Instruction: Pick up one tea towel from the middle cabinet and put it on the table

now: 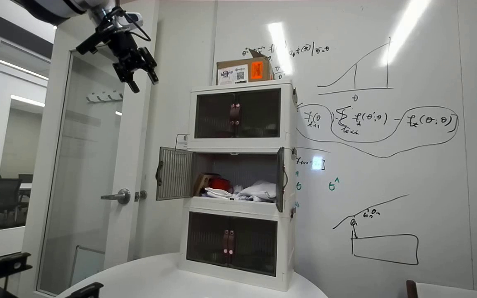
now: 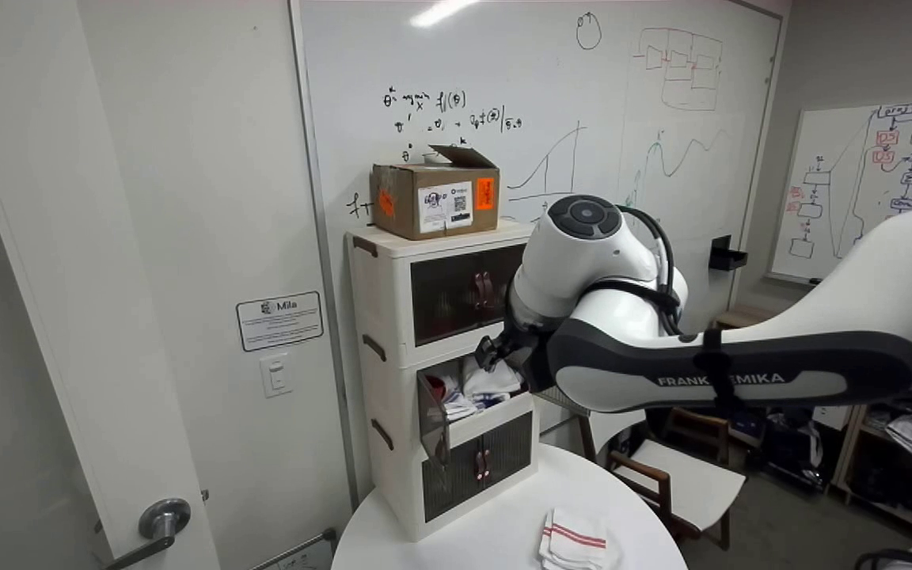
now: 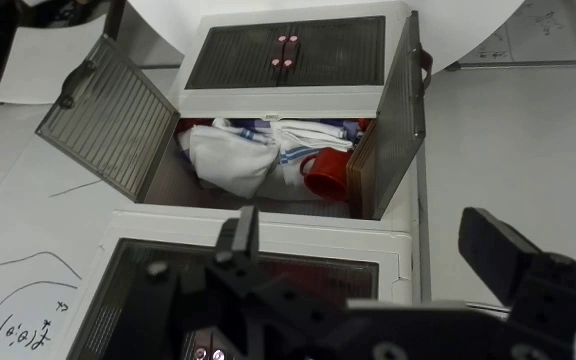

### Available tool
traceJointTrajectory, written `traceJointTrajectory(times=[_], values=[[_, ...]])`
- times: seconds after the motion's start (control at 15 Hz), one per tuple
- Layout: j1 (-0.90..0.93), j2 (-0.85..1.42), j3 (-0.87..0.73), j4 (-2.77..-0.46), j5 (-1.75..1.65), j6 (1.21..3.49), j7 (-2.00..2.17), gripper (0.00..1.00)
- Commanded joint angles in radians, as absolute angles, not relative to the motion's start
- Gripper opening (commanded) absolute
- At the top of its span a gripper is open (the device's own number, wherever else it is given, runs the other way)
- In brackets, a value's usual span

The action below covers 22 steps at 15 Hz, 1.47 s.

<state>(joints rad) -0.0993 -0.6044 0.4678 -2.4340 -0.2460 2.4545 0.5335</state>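
The middle cabinet stands with both doors swung open. White tea towels lie piled inside it. The wrist view, which is upside down, shows a bunched white towel and folded ones with blue stripes. In an exterior view, a folded white towel with red stripes lies on the round white table. My gripper is open and empty, high in front of the cabinet stack. In the wrist view its fingers are wide apart with nothing between them.
A red mug and a brown wooden item sit beside the towels. The open doors stick out from the middle tier. A cardboard box stands on top of the stack. A chair stands by the table.
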Motion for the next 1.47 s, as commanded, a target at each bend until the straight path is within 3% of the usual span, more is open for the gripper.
traceJointTrajectory(times=[0.0,0.4,1.0,1.07,1.4], values=[[-0.19,-0.559,0.522,-2.444,-0.447,2.607,0.563,1.0],[-0.43,-0.416,0.673,-2.458,-0.766,2.865,0.694,1.0],[-0.814,-0.159,1.032,-2.343,-1.195,2.777,1.009,1.0],[-0.753,-0.235,0.96,-2.401,-1.104,2.821,0.938,1.0],[-0.766,-0.217,0.972,-2.397,-1.119,2.818,0.952,1.0]])
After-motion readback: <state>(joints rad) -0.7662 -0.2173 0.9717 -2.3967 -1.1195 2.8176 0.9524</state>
